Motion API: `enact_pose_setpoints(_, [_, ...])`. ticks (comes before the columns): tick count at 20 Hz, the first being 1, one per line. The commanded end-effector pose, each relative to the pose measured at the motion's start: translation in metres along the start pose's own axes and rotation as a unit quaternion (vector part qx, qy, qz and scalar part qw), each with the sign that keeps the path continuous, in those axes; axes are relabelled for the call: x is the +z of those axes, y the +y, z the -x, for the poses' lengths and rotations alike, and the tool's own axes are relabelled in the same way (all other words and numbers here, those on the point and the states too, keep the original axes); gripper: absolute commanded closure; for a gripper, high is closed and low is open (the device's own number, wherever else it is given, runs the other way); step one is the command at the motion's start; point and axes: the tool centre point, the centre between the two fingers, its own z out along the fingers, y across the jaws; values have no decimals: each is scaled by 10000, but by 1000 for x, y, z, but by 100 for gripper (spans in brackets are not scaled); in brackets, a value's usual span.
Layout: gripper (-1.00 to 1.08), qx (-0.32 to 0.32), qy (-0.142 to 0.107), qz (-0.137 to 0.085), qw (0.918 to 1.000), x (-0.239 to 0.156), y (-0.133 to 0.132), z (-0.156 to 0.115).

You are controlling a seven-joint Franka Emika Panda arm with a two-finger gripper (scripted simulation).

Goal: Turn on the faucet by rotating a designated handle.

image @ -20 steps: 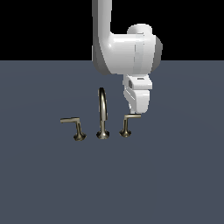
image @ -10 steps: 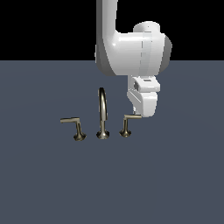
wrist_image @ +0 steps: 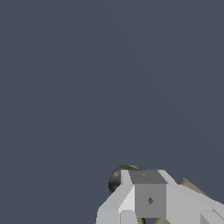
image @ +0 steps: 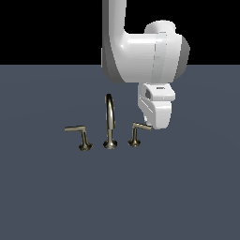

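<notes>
- The handle (image: 136,132) stands beside the faucet (image: 109,123), out in the middle of the grey floor (image: 187,197).
- It looks hard, smooth and slippery; push its thin arm near the tip.
- The claw (image: 151,125) sits at that tip; I cannot tell if it is spread.

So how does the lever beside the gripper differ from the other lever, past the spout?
The handle by the gripper has a shorter arm than the larger lever. Its stem stands straight; the larger lever's stem slants. Its arm points toward the exterior view's right, the larger lever's toward the left. Both are brass-grey metal on flared bases.
</notes>
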Motion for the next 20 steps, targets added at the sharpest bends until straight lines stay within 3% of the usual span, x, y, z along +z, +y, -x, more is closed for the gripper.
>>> enact_pose_setpoints(1, [108,12,-20,86,10000,0,17,2])
enact_pose_setpoints(5, [108,25,-20,98,9999,-1,31,4])
enact_pose_setpoints(7, [108,19,-6,38,10000,0,22,2])
enact_pose_setpoints(20, [108,28,-18,98,9999,-1,54,41])
